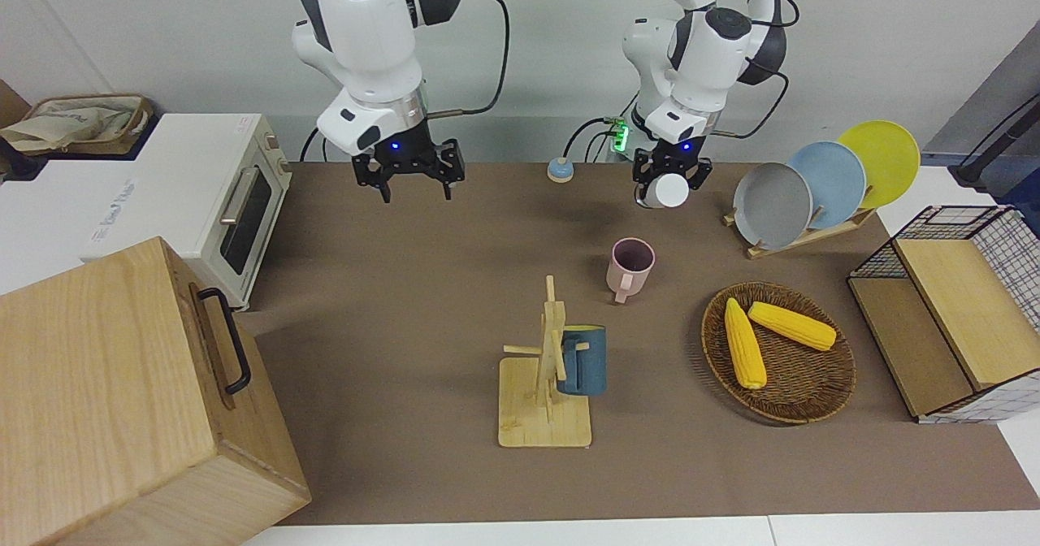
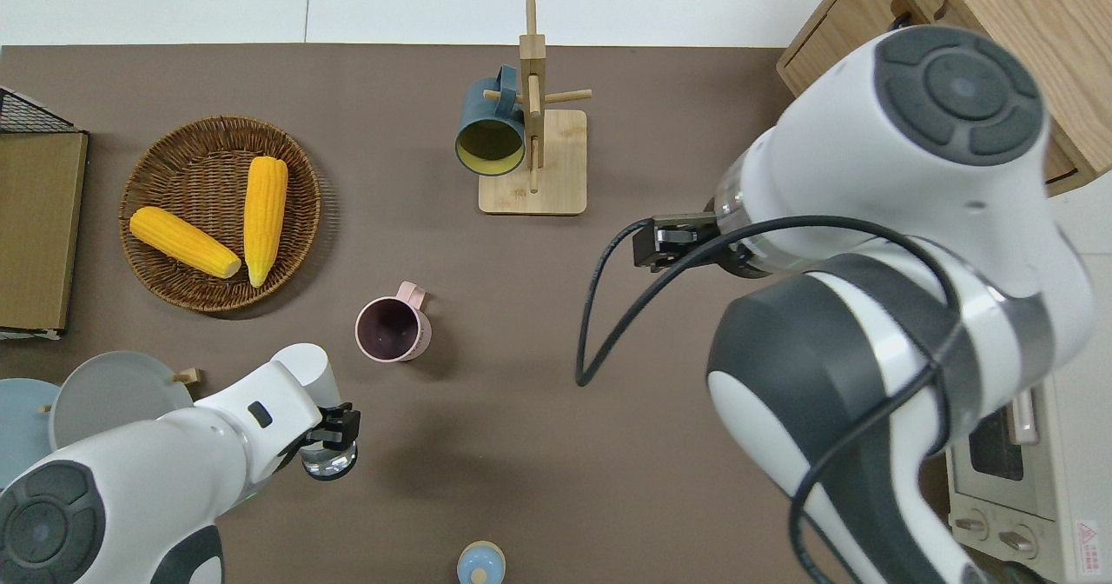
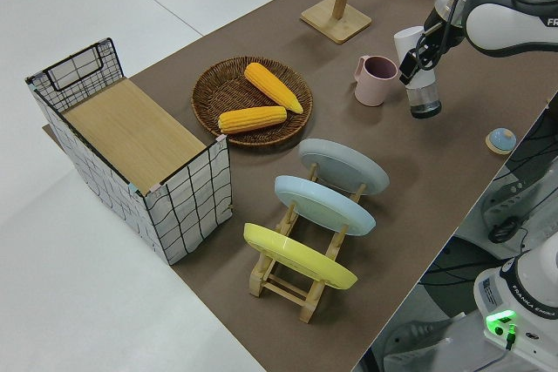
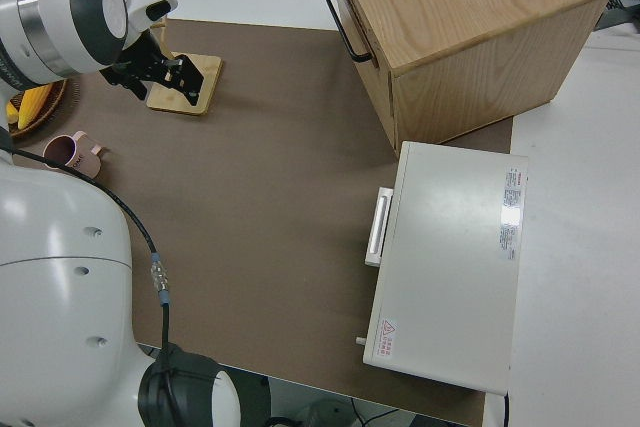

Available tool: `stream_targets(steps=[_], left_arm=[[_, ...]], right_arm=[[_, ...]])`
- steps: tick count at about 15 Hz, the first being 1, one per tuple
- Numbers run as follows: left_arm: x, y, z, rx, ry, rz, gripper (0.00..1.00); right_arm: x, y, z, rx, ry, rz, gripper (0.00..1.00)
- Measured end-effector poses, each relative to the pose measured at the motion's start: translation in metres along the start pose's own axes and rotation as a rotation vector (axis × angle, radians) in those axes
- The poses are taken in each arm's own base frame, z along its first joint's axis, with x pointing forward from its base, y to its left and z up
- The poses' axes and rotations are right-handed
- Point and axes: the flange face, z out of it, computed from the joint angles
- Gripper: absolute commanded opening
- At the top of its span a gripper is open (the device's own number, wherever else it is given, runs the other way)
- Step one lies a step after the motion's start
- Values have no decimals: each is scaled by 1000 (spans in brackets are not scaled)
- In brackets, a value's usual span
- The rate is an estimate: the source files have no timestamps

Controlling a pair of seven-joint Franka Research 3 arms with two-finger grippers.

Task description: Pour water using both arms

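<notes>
**Two arms above the table, the left one holding a bottle**

We take the pink mug as our landmark. The biggest thing is the wooden cabinet, well apart from the mug at the right arm's end of the table, and beside it we see the white toaster oven, nearer to the robots. The right arm is raised over bare table toward that end; its right gripper is empty, the fingers spread wide. The left arm carries the left gripper, closed around a clear bottle with a white cap, which hangs over the table just nearer to the robots than the mug. The wicker basket with two corn cobs lies near the mug, toward the left arm's end. The mug tree with a blue mug stands farther from the robots than the pink mug. The pink mug stands upright. A small blue lid lies nearer to the robots.
</notes>
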Motion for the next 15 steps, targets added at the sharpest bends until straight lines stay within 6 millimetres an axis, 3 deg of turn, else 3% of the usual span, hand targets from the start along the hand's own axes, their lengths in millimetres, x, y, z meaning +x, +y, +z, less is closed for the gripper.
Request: stream_targets(steps=[6,10,15], left_arm=[[13,20,21,2,-44,37,0],[20,27,33,6,-92,48,0],[30,30,34,13,-234,52,0]], right_arm=[[-7,79,-34,-18,-1,30,983],[-13,101,-44,-24,-5,56,983],[-12,131,-48,-23,-3,107,985]])
